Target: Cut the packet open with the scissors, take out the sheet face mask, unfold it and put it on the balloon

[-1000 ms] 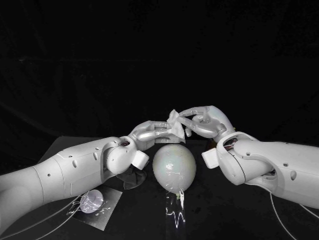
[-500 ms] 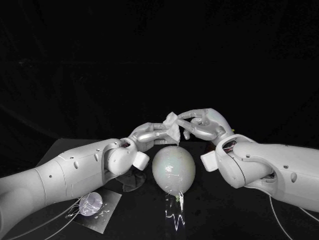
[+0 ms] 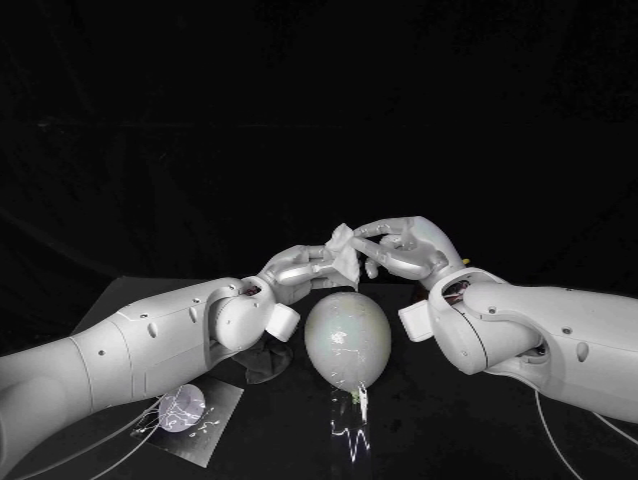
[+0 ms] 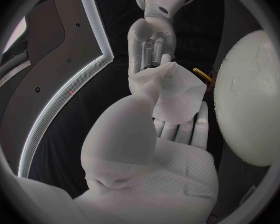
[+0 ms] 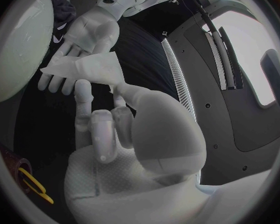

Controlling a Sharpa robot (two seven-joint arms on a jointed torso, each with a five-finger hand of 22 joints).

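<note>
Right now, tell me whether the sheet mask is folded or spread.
Folded: the sheet mask is a small bunched wad, held by the left hand and right hand near the balloon.

The left hand and right hand meet raised, fingertips together pinching the mask.

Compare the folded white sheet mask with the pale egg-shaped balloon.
The folded white sheet mask is small, flat and creased; the pale egg-shaped balloon is larger, rounded and smooth. The mask is held by the left hand and right hand; the balloon sits below, unheld. Both are pale.
</note>
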